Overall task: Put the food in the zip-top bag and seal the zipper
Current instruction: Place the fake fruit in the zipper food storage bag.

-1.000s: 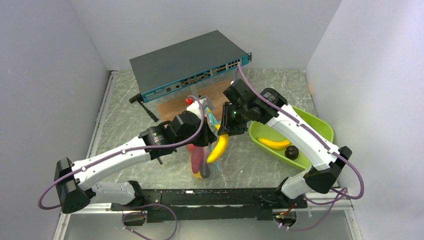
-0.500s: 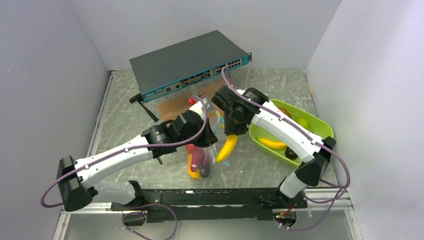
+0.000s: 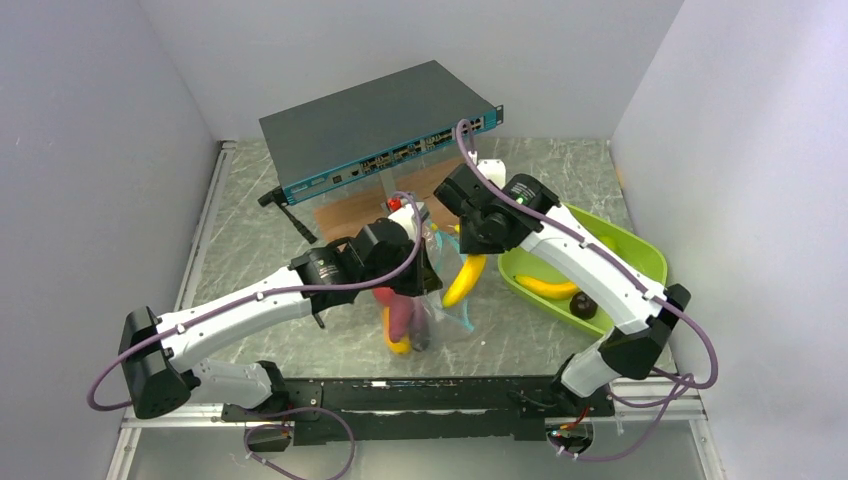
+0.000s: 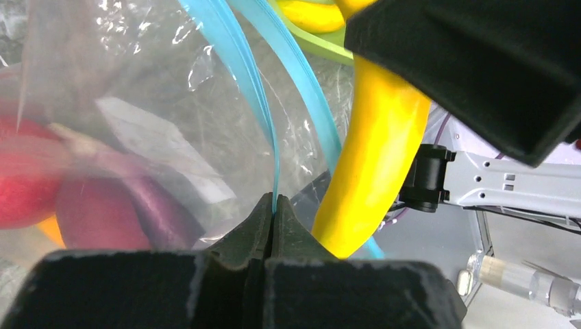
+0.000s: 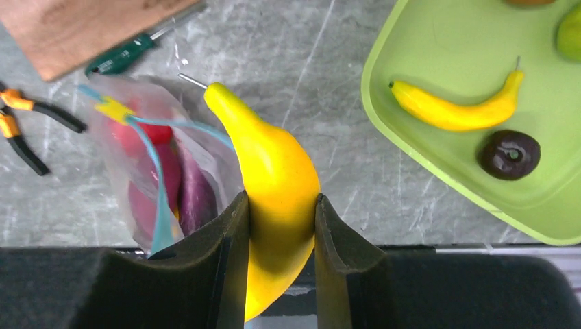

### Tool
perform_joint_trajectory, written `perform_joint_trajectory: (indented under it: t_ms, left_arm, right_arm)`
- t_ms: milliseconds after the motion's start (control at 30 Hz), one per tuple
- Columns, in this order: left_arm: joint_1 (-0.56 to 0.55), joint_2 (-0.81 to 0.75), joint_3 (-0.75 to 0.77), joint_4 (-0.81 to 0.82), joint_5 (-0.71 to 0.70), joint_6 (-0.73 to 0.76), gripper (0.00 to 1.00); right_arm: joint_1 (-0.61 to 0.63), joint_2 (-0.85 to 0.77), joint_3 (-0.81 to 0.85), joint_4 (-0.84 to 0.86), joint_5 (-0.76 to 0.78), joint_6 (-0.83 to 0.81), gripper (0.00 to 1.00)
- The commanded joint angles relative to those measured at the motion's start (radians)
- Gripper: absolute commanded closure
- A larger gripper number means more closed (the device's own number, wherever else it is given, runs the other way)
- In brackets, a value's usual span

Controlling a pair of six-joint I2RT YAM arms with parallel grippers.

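We see the left gripper point(image 4: 272, 221) clenched on the thin teal-blue zipper strip point(image 4: 255, 82) of the small clear crinkly zip-top bag point(image 4: 130, 89). Its jaws are pressed together on one lip, and the two teal edges stand apart with an open gap between them. Inside the bag lie a purple eggplant point(image 4: 116, 212) and a reddish piece point(image 4: 20, 195).

The right gripper point(image 5: 281, 226) grasps a yellow toy banana point(image 5: 274, 171) across its thick middle. The banana's tip is at the bag's mouth, just beside the farther teal edge; we cannot tell whether it has crossed that edge.

On the bag's right, a band of bare grey marbled tabletop point(image 5: 329, 103) separates it from the rim of the lime-green plastic tray point(image 5: 438, 62). The tray holds a second yellow banana point(image 5: 455, 110), a brown round fruit point(image 5: 508, 154) and, at the frame edge, a green pear point(image 5: 569, 31).

On the bag's other side lie orange-handled pliers point(image 5: 20, 130). Beyond it, a green-handled screwdriver point(image 5: 123, 58) lies beside a brown wooden board point(image 5: 89, 27).
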Motion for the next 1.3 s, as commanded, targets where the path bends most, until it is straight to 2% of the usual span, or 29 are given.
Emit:
perform_joint_trajectory:
  t_ms: [0,233,367,467,667,900,1033,1267]
  left_arm:
    - [-0.005,-0.007,0.047,0.012,0.039,0.007,1.0]
    - [-0.005,-0.049,0.036,0.027,-0.047,-0.048,1.0]
    - [-0.004,-0.068,0.02,0.016,-0.1,-0.074,1.0]
    - [-0.004,-0.081,-0.006,0.003,-0.148,-0.105,1.0]
    - [-0.005,-0.109,-0.056,0.018,-0.215,-0.146,1.0]
    - [-0.005,-0.105,-0.051,0.028,-0.214,-0.136,1.0]
    - [-0.005,-0.098,-0.038,0.035,-0.198,-0.127,1.0]
    - [-0.005,-0.108,-0.036,0.042,-0.18,-0.126,1.0]
  right_arm:
    - [0.036,-0.032,-0.007,0.111,0.093,-0.021,1.0]
    - [0.21,0.039,0.009,-0.004,0.28,0.067,1.0]
    - [0.233,0.048,0.016,-0.076,0.339,0.135,1.0]
    - [0.234,-0.011,-0.017,-0.07,0.34,0.179,1.0]
    - [0.259,-0.12,-0.118,0.033,0.327,0.134,1.0]
    - [0.288,-0.224,-0.192,0.157,0.278,0.072,1.0]
    - [0.289,-0.204,-0.18,0.155,0.255,0.05,1.0]
    - [0.289,-0.066,-0.1,0.019,0.241,0.132,1.0]
